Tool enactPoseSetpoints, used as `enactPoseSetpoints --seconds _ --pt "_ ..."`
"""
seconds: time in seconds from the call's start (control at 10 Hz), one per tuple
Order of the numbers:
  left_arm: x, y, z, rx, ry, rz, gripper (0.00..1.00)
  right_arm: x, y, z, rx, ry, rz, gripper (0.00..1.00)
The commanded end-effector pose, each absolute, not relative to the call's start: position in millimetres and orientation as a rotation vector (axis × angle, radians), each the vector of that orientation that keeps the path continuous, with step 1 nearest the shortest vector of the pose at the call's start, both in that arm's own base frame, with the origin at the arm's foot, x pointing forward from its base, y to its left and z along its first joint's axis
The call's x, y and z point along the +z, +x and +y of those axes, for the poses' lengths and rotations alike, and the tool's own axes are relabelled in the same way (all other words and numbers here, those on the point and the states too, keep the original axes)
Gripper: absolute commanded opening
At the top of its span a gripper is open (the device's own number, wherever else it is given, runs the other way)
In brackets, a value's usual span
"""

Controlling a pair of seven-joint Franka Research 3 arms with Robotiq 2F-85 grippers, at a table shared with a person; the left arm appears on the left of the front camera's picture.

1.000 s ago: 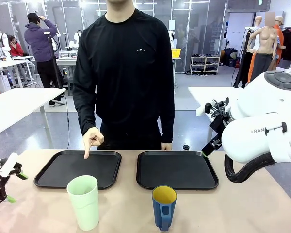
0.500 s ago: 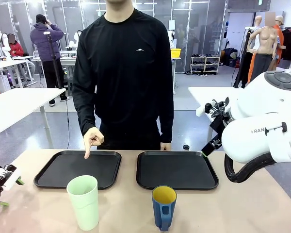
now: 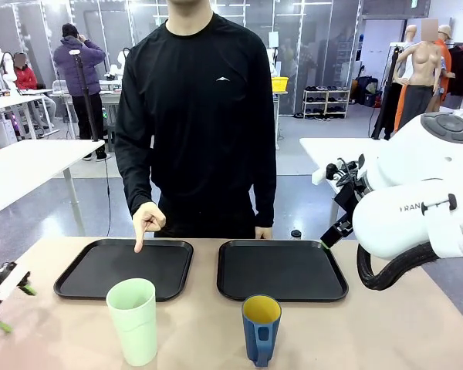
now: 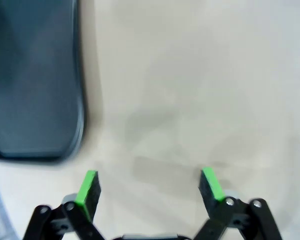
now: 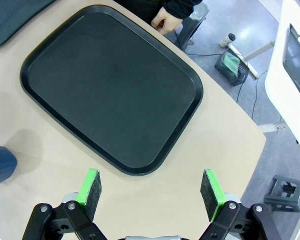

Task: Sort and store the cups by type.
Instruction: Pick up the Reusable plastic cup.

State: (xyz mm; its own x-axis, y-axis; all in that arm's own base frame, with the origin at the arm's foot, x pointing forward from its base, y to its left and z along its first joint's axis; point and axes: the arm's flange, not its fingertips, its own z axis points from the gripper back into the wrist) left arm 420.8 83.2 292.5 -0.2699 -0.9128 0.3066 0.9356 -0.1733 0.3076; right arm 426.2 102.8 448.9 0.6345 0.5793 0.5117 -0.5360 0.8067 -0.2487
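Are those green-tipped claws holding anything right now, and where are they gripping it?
Nothing is held. The left gripper and the right gripper both stand open above the table; the mint-green tumbler and the blue mug stand free, untouched.

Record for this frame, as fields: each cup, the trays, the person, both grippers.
tumbler: mint-green tumbler, upright on the table, nearer the robot than the left tray, not on it
mug: dark blue mug, yellow inside, upright on the table, nearer the robot than the right tray
trays: black, side by side on the person's side
person: hand pointing a finger down at the left tray's far rim
left gripper: open, holding nothing, over bare table beside the left tray
right gripper: open, holding nothing, by the right tray
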Motion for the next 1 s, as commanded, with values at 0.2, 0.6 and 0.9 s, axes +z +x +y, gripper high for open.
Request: enactPoseSetpoints --seconds 0.2,0.6,0.9 --pt "322 411 45 -1.677 -0.532 -0.869 1.00 450 427 102 0.638 -0.075 -0.611 1.00" --pt "323 418 19 -1.739 -0.675 -0.890 1.00 450 427 102 0.638 -0.075 -0.611 1.00" --pt "325 401 7 -1.690 -0.681 -0.916 1.00 450 427 102 0.638 -0.075 -0.611 1.00"
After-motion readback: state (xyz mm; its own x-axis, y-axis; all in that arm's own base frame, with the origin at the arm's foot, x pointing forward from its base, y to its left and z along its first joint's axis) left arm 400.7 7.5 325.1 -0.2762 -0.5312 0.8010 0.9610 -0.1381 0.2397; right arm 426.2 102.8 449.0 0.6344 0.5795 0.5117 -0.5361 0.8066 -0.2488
